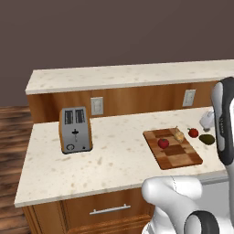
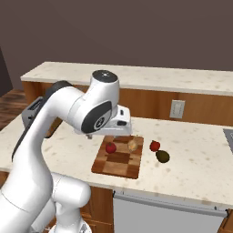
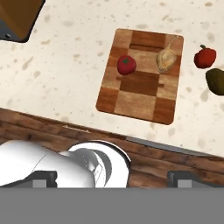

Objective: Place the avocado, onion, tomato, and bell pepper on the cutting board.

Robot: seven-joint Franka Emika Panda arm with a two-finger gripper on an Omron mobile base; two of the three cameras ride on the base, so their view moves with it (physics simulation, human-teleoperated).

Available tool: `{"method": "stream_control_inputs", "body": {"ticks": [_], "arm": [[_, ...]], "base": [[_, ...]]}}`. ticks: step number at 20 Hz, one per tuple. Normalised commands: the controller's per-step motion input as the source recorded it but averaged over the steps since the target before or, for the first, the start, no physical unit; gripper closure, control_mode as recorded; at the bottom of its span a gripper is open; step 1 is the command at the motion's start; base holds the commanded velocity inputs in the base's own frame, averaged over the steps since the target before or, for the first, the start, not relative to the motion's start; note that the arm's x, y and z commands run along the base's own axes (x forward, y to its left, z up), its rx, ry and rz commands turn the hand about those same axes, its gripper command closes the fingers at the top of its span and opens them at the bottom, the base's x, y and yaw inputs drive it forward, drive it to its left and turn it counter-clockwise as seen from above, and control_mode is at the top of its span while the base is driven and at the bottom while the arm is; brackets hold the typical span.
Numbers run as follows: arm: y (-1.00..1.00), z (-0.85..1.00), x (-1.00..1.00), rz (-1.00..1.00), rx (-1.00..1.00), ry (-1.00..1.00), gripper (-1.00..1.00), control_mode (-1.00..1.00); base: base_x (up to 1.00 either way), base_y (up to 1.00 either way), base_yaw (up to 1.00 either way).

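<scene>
The speckled tabletop (image 1: 114,155) carries a silver toaster (image 1: 75,130) on its left part and the cutting board (image 3: 140,98) more to the right. On the cutting board lie two things: a red round tomato (image 3: 126,64) near its left edge and the tan onion (image 3: 166,60) at the far right corner, apart from each other. Off the board, just beside its right edge, the red bell pepper (image 3: 204,57) lies on the tabletop, and the dark avocado (image 3: 215,81) lies close next to it. The gripper (image 2: 119,132) hangs above the board with its jaws wide apart, holding nothing.
</scene>
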Motion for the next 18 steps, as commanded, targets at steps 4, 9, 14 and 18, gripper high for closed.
{"method": "stream_control_inputs", "body": {"ticks": [4,9,14,18], "arm": [[0.03,0.02,-0.4,-0.09,-0.07,-0.01,-1.0,-1.0],[-0.02,0.0,-0.04,-0.07,-0.13,-0.04,-1.0,-1.0],[-0.15,0.0,0.03,-0.04,-0.12,-0.01,-1.0,-1.0],[-0.29,0.0,0.15,-0.02,-0.09,0.0,-1.0,-1.0]], "base": [[0.0,0.0,0.0],[0.0,0.0,0.0],[0.0,0.0,0.0],[0.0,0.0,0.0]]}}
